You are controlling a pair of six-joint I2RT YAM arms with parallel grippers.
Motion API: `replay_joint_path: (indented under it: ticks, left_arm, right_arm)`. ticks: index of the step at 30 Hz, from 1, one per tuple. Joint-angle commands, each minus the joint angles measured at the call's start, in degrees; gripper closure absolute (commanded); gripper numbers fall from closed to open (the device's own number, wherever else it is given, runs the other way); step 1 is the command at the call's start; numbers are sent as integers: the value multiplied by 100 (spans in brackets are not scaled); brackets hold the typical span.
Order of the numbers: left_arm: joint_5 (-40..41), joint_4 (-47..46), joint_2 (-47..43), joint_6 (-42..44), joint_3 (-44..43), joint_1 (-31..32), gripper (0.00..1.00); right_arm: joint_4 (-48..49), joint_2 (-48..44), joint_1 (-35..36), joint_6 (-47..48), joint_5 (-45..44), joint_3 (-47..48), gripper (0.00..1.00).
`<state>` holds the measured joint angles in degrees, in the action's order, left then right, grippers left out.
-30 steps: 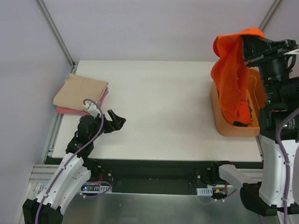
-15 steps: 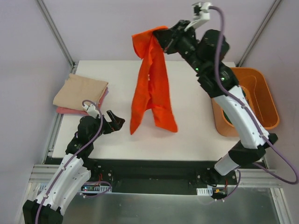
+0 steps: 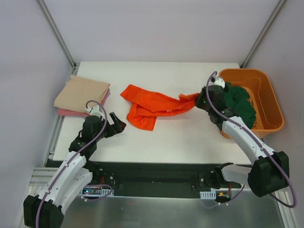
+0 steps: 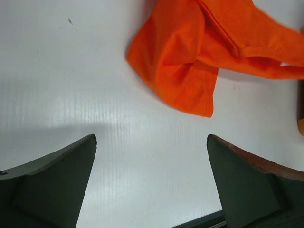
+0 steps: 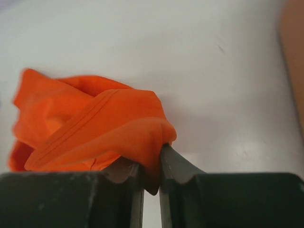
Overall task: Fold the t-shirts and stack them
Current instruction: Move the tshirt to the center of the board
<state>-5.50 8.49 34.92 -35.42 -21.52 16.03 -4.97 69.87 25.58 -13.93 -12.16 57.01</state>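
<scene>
Pinching a thick fold of the orange shirt (image 5: 95, 128) in the right gripper (image 5: 151, 161), dark fingers (image 5: 178, 168) almost together with cloth wedged between. No longer dangling high in the air as half a second ago. Now down on the table (image 3: 180, 137), sprawled as a crumpled, twisted strip from mid-table to the gripper, just left of the bin (image 3: 243, 71). Lowered along with it from well above the table to a hand's length over its surface.

Spread wide and holding nothing at the left gripper (image 4: 152, 140). Unmoved near the left front edge. Matte wedge-shaped fingers (image 4: 57, 180) over bare table, short of the shirt's nearest flap.

Soft bright knit, stitched hems, rumpled overlapping folds. Smooth white tabletop with a faint ribbed grain. Folded flat at far left: beige shirt (image 3: 81, 91) stacked on pink shirt (image 3: 71, 113), only pink edges showing. Heaped in the rigid, round-cornered orange plastic bin: green shirt (image 3: 240, 102).
</scene>
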Motion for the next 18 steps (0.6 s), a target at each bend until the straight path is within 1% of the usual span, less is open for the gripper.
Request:
replay_joint_path:
  ticks: [1, 2, 3, 5, 7, 8, 9, 10, 11, 12, 15, 16, 18]
  left_arm:
    - [241, 3, 462, -88, -335, -30, 1]
    - [294, 3, 603, -131, -388, -30, 1]
    - [347, 3, 743, -175, -449, -30, 1]
    - [470, 3, 1068, -316, -607, -30, 1]
    - [514, -5, 1507, -352, -879, -30, 1]
    - [654, -5, 1736, -343, -1089, -30, 1]
    - [655, -14, 2016, -273, -1335, -30, 1]
    - [699, -14, 2341, -246, -1572, -30, 1]
    - [734, -23, 2623, -211, -1844, -30, 1]
    - [760, -49, 2982, -124, -2100, -30, 1]
    - [717, -40, 4115, 184, -3023, -30, 1]
    - [786, -41, 4398, 219, -3260, -30, 1]
    - [892, 3, 5074, 290, -3761, -39, 1]
  right_arm:
    - [313, -140, -790, -22, 776, -1129, 77]
    - [287, -114, -853, 57, 777, -1227, 66]
    - [234, -96, -862, 258, 777, -1271, 53]
    - [198, -78, -818, 566, 812, -1324, 35]
    - [216, -96, -783, 760, 760, -1342, 25]
    - [146, -139, -748, 813, 707, -1325, 23]
    - [111, -209, -713, 909, 663, -1324, 17]
    - [32, -297, -608, 953, 532, -1307, 13]
    - [-90, -402, -459, 1024, 296, -1298, 6]
    - [-179, -491, -292, 1129, -37, -1289, 4]
    - [-723, -719, 60, 1331, -996, -1158, 4]
    - [-785, -781, 148, 1349, -1051, -1131, 4]
    - [-804, -895, 315, 1743, -1121, -1122, 4]
